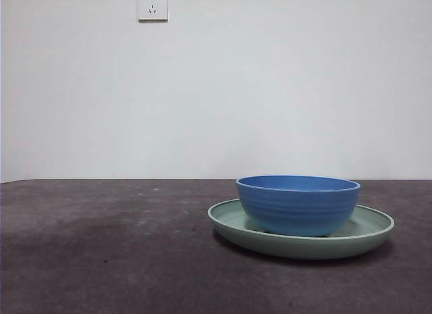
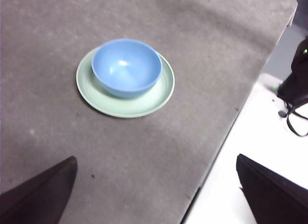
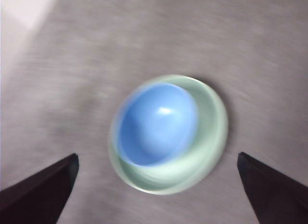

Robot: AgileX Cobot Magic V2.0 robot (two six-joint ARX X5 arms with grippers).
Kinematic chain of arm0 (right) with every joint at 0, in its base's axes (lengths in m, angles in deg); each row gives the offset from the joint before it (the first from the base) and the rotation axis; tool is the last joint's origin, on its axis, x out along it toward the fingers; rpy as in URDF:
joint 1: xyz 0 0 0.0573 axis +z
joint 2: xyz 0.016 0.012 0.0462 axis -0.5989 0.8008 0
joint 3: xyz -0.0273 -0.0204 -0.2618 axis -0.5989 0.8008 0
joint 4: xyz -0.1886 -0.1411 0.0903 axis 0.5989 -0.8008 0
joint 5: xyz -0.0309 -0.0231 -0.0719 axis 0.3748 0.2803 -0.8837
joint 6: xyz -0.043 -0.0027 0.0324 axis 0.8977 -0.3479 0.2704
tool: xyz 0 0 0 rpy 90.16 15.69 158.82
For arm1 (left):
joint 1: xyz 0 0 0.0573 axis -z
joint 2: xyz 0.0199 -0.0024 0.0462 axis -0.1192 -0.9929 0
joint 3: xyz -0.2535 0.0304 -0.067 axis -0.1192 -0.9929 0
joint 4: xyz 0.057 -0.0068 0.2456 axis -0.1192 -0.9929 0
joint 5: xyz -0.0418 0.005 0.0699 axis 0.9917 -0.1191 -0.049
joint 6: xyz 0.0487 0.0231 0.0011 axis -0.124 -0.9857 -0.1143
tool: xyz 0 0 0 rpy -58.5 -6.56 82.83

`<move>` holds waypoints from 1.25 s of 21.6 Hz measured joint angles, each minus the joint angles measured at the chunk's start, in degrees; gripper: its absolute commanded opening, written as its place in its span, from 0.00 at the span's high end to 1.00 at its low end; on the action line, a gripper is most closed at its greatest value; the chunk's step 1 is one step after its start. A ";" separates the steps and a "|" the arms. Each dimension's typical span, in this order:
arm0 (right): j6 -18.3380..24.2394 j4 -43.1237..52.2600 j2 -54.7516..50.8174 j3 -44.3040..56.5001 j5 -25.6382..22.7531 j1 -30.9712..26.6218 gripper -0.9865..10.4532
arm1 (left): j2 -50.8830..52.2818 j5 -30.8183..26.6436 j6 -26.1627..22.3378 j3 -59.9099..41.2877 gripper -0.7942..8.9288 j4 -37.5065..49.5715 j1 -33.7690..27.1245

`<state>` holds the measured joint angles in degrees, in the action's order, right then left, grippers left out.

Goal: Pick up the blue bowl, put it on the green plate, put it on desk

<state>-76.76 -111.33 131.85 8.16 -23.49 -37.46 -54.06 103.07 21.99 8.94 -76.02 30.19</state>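
Right gripper (image 3: pixel 156 185): jaws spread wide apart, nothing between them, positioned above the blue bowl (image 3: pixel 158 123) and clear of it; this view is blurred. Left gripper (image 2: pixel 156 190): jaws likewise wide apart and empty, well away from the bowl (image 2: pixel 126 66), over the desk (image 2: pixel 144 156) near its edge. The bowl sits upright inside the green plate (image 1: pixel 368 227), off-centre, toward the plate's rim on one side. In the front view, bowl (image 1: pixel 298 202) and plate lie at about 4 o'clock of the picture's centre, resting on the desk (image 1: pixel 101 253). Neither gripper appears in the front view. Surroundings: a white wall socket (image 1: pixel 152 5) at 11 o'clock on the wall behind; beyond the desk edge, a white surface (image 2: pixel 260 137) carrying black equipment with cables (image 2: pixel 296 89).
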 measured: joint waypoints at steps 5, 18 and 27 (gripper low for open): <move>1.14 -4.98 5.14 0.00 -6.23 0.70 0.41 | -0.02 0.00 0.15 0.00 0.37 0.37 0.00; 4.07 4.74 31.17 0.00 -16.63 7.06 0.41 | 0.02 -0.02 0.15 0.00 0.37 0.37 0.00; 4.15 10.12 37.79 0.00 -16.48 11.39 0.60 | 0.02 0.00 0.28 0.00 0.37 0.37 0.00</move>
<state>-72.61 -101.21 169.64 8.16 -39.97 -26.07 -54.04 103.07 22.28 8.94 -75.65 30.19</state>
